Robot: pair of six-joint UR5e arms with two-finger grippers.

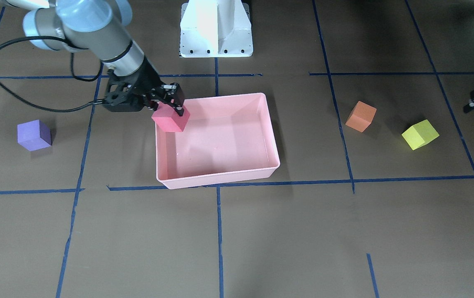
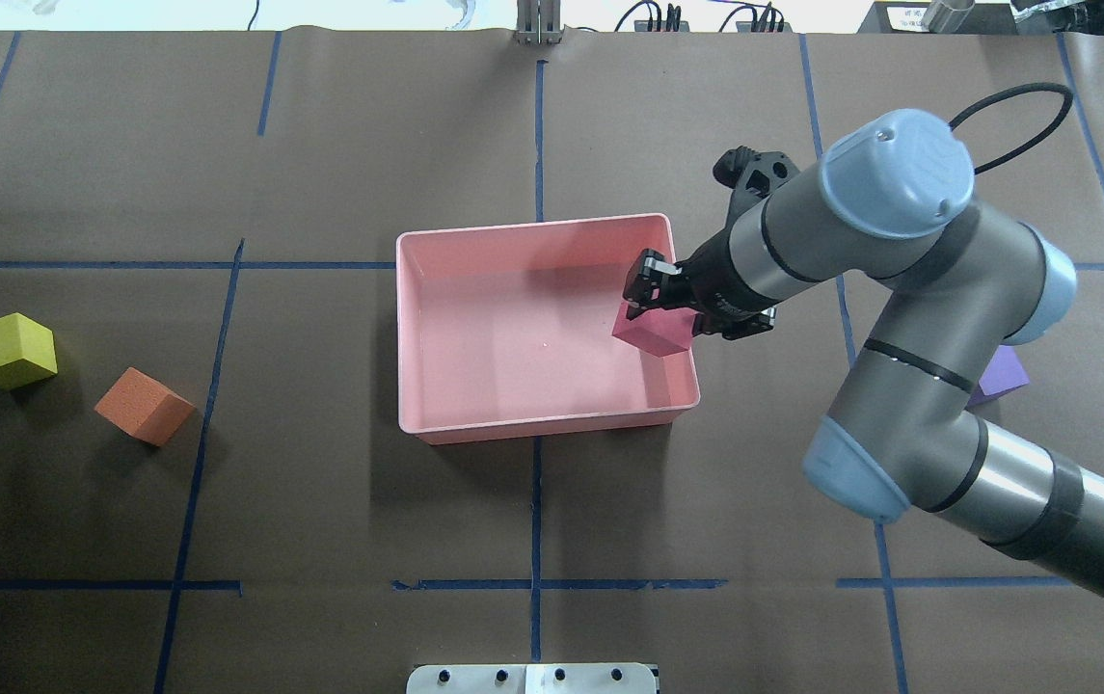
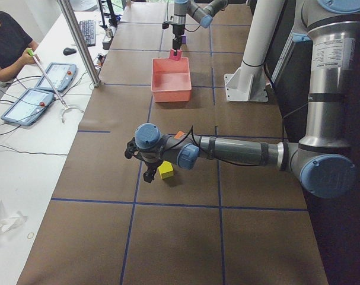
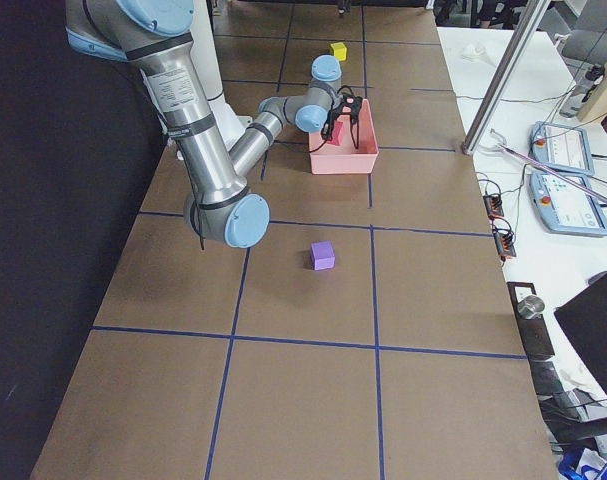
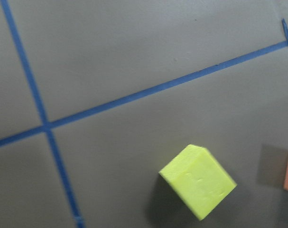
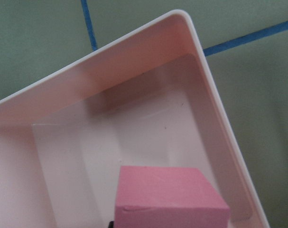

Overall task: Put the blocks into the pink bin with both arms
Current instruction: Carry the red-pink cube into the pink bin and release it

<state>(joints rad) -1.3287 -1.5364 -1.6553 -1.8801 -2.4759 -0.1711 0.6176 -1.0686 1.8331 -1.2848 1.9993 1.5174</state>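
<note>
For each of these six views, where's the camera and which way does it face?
Front-facing: across the table, facing the white pedestal; right gripper holds the red block over the pink bin.
Overhead: behind the robot, looking forward-down; right arm shows.
Exterior left: table's left end; left arm near, by the yellow block.
Exterior right: table's right end; right arm near.
Left wrist: down onto the yellow block.
Right wrist: down into the bin, past the red block.
Shared: front-facing and overhead mirror the bin.
</note>
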